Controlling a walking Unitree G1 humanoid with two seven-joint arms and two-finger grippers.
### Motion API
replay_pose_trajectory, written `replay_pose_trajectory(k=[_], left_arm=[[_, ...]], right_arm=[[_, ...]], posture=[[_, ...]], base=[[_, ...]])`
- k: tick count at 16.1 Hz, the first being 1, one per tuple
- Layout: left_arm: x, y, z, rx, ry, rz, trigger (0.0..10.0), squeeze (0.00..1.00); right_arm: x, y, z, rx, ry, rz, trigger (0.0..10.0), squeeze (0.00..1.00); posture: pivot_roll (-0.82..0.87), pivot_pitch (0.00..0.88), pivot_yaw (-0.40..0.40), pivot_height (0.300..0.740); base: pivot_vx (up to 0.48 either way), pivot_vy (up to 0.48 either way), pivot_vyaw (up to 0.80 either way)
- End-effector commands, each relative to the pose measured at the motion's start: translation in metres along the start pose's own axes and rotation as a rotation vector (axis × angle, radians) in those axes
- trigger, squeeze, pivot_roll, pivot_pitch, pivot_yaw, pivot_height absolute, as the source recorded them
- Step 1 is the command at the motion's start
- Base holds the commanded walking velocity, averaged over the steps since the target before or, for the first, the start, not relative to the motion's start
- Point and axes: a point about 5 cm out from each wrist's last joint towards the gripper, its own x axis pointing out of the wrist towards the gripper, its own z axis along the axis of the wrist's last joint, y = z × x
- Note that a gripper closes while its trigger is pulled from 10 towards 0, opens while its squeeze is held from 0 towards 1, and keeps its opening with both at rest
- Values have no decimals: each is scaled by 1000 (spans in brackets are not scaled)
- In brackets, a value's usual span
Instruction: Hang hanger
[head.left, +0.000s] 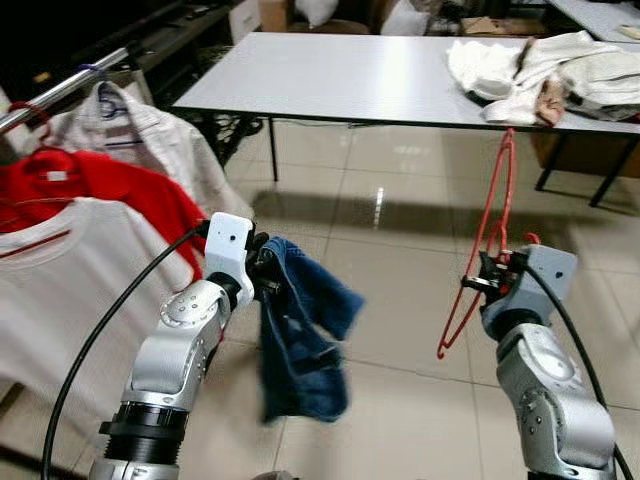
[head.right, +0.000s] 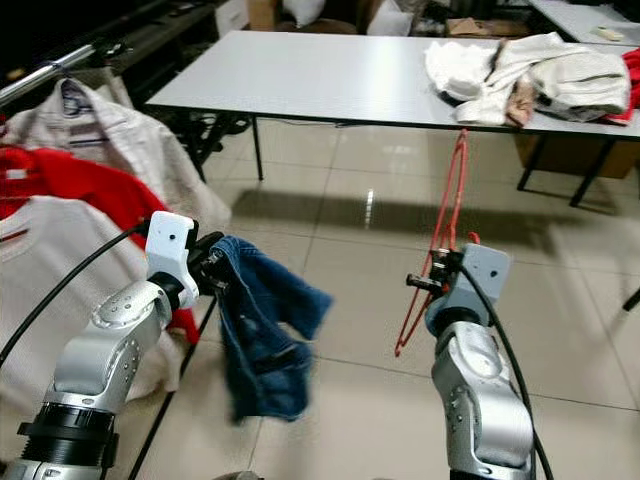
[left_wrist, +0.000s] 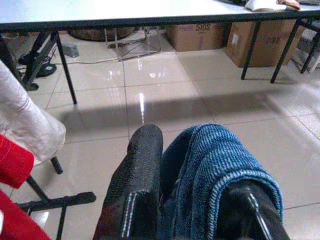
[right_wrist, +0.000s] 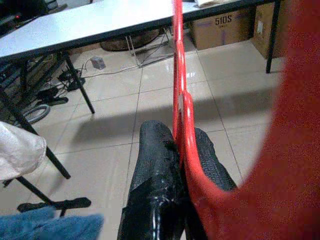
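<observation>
Evidently both arms are loaded for dressing a hanger before it goes on the rail. The right gripper (head.left: 487, 272), at about four o'clock in the head views, has its two black fingers (right_wrist: 155, 165) pinched tight on the red hanger (head.left: 487, 232), a thin wire-like frame held nearly upright, its top end reaching toward the edge of the grey table (head.left: 340, 75) beyond. Gripping it at the neck, by the hook, looks deliberate — it leaves the shoulders free, I judge, for the garment.

The left gripper (head.left: 262, 272), at about eight o'clock, is clamped on a blue garment (head.left: 300, 340): soft, ribbed denim-like cloth folded over one finger (left_wrist: 137, 185) and hanging limp below, well apart from the hanger. Holding it by an upper fold lets gravity open it out.

At ten o'clock a metal clothes rail (head.left: 60, 90) carries a red shirt (head.left: 110, 185), a white shirt (head.left: 70, 300) and a pale jacket (head.left: 165, 140) — the likely destination. Crumpled white clothes (head.left: 545, 75) lie on the table at one o'clock. Glossy beige floor tiles (head.left: 400, 300) lie beneath.
</observation>
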Motion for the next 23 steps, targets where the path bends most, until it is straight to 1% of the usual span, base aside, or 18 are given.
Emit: replay_pose_trajectory(k=[1,2,3,8,11,14,17,19,21,23], left_arm=[[0,-1,4,16,-15,-7,10000,0],[1,-1,5,14,-19,-13,10000,0],[1,-2,5,14,-20,-15,10000,0],[1,-2,6,17,-21,-21,10000,0],[2,-2,6,18,-22,-23,10000,0],[2,-3,6,19,-24,-25,10000,0],[2,-3,6,19,-25,-29,10000,0],[2,-4,6,20,-25,-30,10000,0],[2,-4,6,20,-26,-32,10000,0],[2,-4,6,20,-26,-33,10000,0]], right_arm=[[1,0,1,20,4,3,10000,0],[0,3,4,20,-16,21,10000,0],[0,3,6,-8,-41,23,10000,0],[1,3,5,-15,-28,23,10000,0],[1,2,4,-36,-18,14,10000,0],[2,3,7,-7,-42,18,10000,0],[1,3,7,-42,-54,19,10000,0],[1,6,6,-96,-34,51,10000,0],[1,7,5,-106,-32,47,10000,0],[2,6,5,-86,-37,40,10000,0]], posture=[[-85,0,78,740],[-85,0,78,740],[-85,0,78,740],[-84,0,78,740],[-84,0,78,740],[-85,0,78,740],[-85,0,78,740],[-87,0,78,740],[-87,0,78,740],[-87,0,78,740]], base=[[0,0,0],[0,0,0],[0,0,0],[0,0,0],[0,0,0],[244,0,0],[261,0,0],[270,0,0],[274,0,634],[274,0,0]])
